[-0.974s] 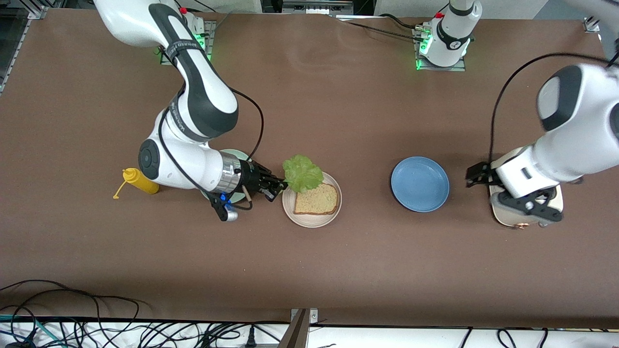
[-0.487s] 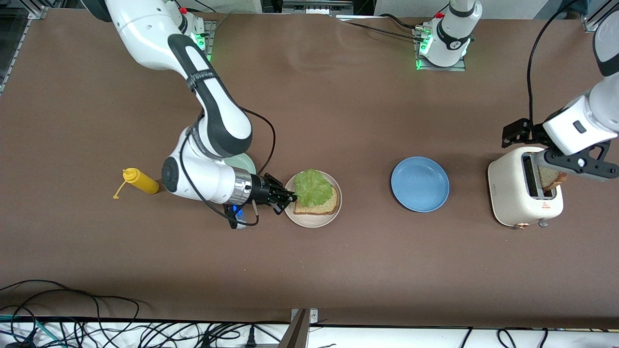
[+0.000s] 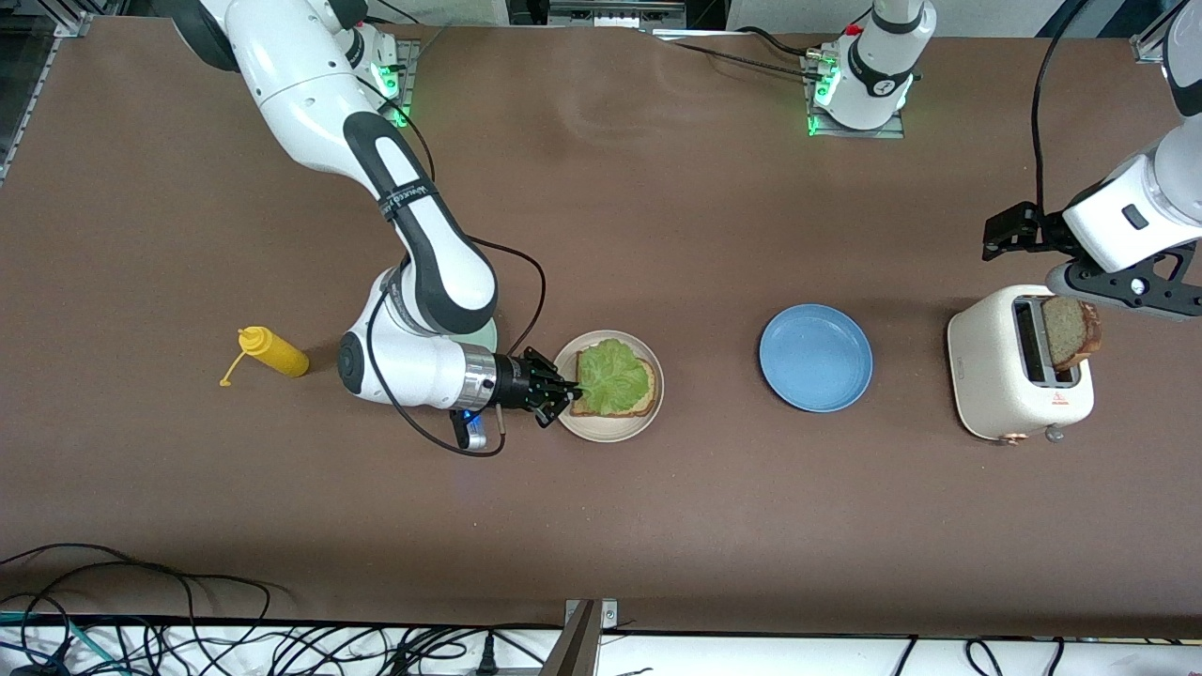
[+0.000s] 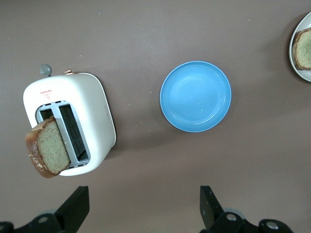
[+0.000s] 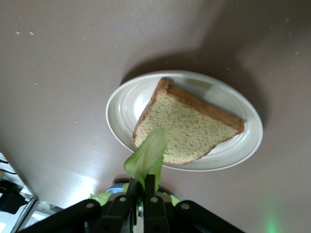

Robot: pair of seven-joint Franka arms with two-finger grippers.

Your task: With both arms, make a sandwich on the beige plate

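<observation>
The beige plate (image 3: 610, 434) (image 5: 121, 109) carries one slice of brown-crusted bread (image 3: 601, 411) (image 5: 189, 131). A ruffled green lettuce leaf (image 3: 615, 374) (image 5: 148, 155) hangs above that slice. My right gripper (image 3: 562, 390) (image 5: 144, 182) is held well above the table near the plate's rim, on the side toward the right arm's end, shut on the leaf's edge. A second bread slice (image 3: 1071, 330) (image 4: 46, 153) stands tilted in the white toaster's (image 3: 995, 376) (image 4: 82, 97) slot. My left gripper (image 3: 1009, 233) (image 4: 143, 208) hangs open and empty, high over the table beside the toaster.
An empty blue plate (image 3: 815, 357) (image 4: 196, 96) lies between the beige plate and the toaster. A mint-green plate (image 3: 488, 333) is mostly hidden under the right arm. A yellow squeeze bottle (image 3: 272, 352) lies toward the right arm's end. Cables run along the table's front edge.
My right gripper lowered the lettuce toward the bread. My left arm rose away from the toaster, uncovering the slice in its slot.
</observation>
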